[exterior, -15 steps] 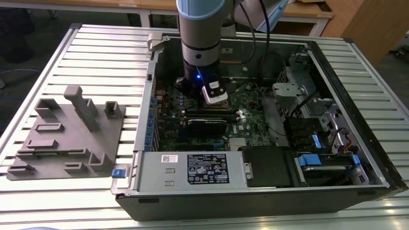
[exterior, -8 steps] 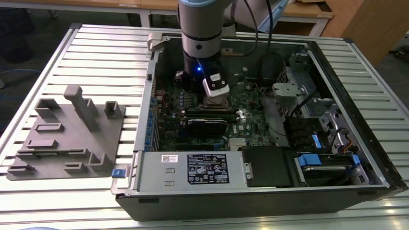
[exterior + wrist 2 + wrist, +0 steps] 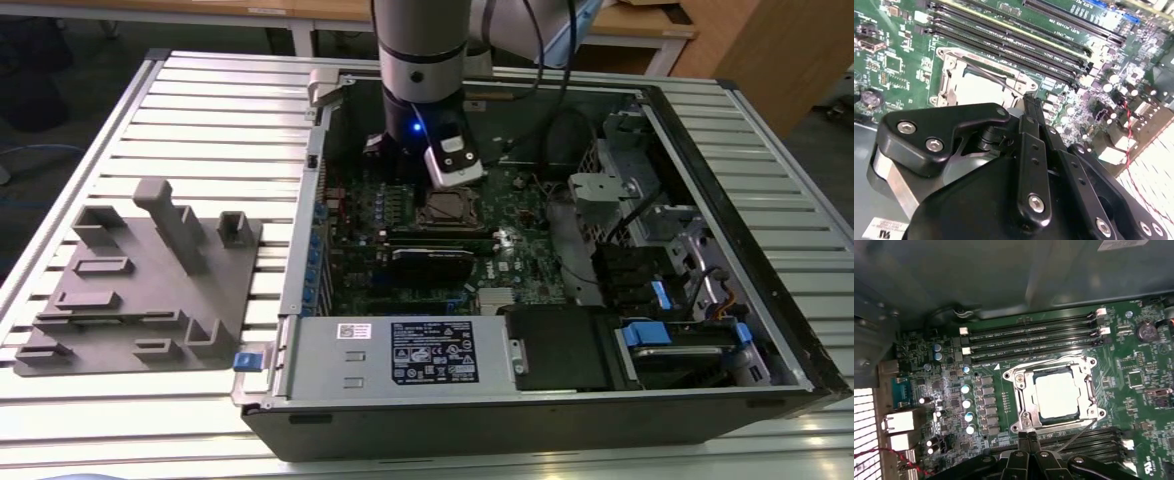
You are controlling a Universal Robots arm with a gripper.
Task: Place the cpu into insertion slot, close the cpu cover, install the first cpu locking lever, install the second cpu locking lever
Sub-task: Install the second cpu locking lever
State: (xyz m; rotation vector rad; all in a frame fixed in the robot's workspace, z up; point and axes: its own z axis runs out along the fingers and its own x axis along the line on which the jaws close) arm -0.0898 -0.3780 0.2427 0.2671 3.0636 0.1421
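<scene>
The cpu [image 3: 1056, 396] lies in the insertion slot [image 3: 447, 210] on the green board, its pale silver face showing. The cpu cover [image 3: 1021, 392], a metal frame with a window, lies flat around the chip. My gripper [image 3: 1028, 437] hangs just off one edge of the socket, fingers pressed together with nothing visible between them. In the second wrist view the gripper [image 3: 1027, 97] tip meets the end of a thin wire locking lever [image 3: 989, 75] that slants across the socket over the cpu [image 3: 979, 92]. In the exterior view the gripper [image 3: 451, 165] is low inside the open case.
Long black memory slots [image 3: 1034, 337] run along the far side of the socket, and more lie near the fingers. A black card [image 3: 430, 262], the power supply [image 3: 400, 350] and drive bays crowd the case. A grey fixture [image 3: 147, 280] sits on the slatted table at the exterior view's left.
</scene>
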